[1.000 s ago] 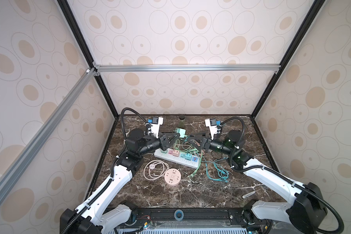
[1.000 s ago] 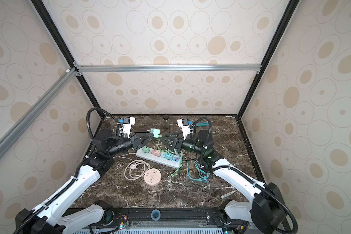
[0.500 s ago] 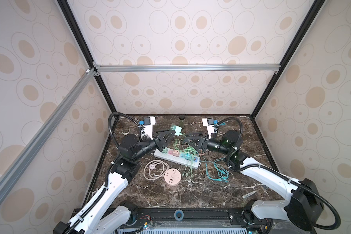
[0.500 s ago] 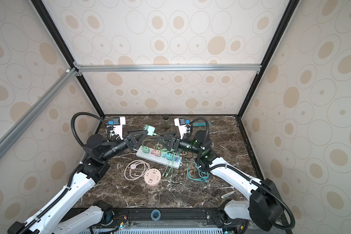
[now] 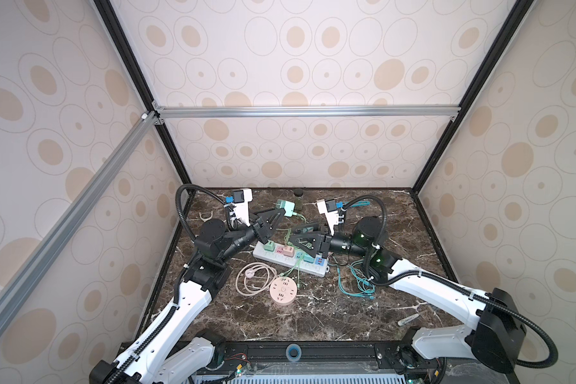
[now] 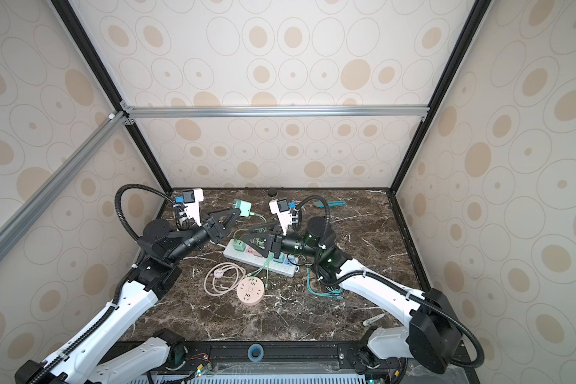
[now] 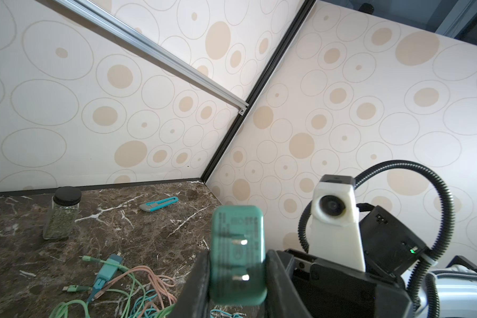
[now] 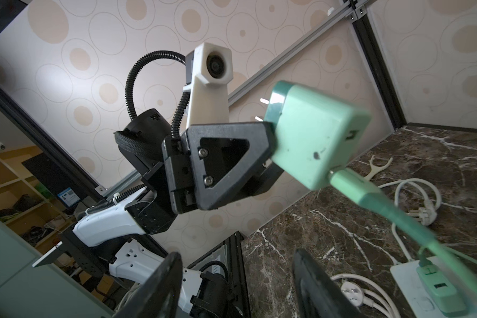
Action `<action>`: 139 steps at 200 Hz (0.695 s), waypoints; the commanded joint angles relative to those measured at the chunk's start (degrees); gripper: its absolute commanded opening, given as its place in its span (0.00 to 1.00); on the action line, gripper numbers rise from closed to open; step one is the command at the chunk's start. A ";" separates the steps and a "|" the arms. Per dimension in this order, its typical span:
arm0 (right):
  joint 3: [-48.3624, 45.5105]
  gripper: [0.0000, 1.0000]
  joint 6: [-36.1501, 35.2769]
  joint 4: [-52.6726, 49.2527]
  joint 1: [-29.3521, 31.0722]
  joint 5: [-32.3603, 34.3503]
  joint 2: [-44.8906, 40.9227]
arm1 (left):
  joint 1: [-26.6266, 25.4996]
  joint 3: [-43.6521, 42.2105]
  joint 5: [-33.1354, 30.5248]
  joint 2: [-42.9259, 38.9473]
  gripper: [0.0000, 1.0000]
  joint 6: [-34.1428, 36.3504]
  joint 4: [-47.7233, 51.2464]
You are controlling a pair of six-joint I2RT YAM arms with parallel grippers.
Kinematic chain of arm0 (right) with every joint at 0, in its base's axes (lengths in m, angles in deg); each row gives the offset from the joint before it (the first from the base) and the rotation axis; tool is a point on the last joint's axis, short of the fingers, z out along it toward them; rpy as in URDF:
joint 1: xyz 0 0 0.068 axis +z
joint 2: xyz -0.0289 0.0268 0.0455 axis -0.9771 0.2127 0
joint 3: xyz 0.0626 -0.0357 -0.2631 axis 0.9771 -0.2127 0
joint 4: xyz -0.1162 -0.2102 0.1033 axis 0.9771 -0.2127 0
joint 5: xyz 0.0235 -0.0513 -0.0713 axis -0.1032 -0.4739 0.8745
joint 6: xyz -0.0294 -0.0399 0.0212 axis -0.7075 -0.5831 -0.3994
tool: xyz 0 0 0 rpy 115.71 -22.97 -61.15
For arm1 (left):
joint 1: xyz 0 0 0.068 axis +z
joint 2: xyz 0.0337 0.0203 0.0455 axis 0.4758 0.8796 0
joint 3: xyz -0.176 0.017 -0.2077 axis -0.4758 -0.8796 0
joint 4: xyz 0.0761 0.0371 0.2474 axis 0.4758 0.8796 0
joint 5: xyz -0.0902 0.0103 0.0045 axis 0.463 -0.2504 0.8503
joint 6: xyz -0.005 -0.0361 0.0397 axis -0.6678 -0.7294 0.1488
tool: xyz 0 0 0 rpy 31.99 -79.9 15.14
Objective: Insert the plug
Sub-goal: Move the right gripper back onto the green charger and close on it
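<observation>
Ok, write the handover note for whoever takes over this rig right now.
Left gripper: jaws shut on the green charger, held in the air behind the power strip, with its cable trailing down.
Right gripper: jaws open and empty, hovering over the strip.
Done: charger is picked up and off the table.
Left: the prongs face back toward the left wrist, not the strip. Turn the charger, line it up with a socket on the strip and push it in.
</observation>
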 commanded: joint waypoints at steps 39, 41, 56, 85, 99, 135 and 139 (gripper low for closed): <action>2.36 0.67 3.24 12.32 0.32 1.96 3.89 | -0.21 -1.67 4.61 -3.55 0.00 -5.03 -11.06; 2.41 0.67 3.27 12.69 0.33 1.99 3.98 | -0.19 -1.88 4.67 -3.66 0.00 -5.33 -11.35; 2.62 0.66 4.07 15.20 0.33 2.13 4.69 | -0.17 -3.24 4.72 -4.49 0.00 -6.29 -12.84; 3.09 0.66 4.75 17.51 0.33 2.78 5.36 | -0.15 -4.22 5.52 -5.41 0.00 -6.70 -13.40; 3.43 0.66 4.70 18.37 0.33 3.18 5.63 | -0.16 -4.74 6.55 -5.41 0.00 -7.39 -14.65; 5.35 0.65 4.26 18.99 0.32 2.61 5.82 | -0.16 -6.19 7.27 -6.07 0.00 -8.35 -15.86; 5.48 0.65 4.16 18.95 0.32 2.50 5.74 | -0.16 -6.32 7.32 -6.15 0.00 -8.40 -15.87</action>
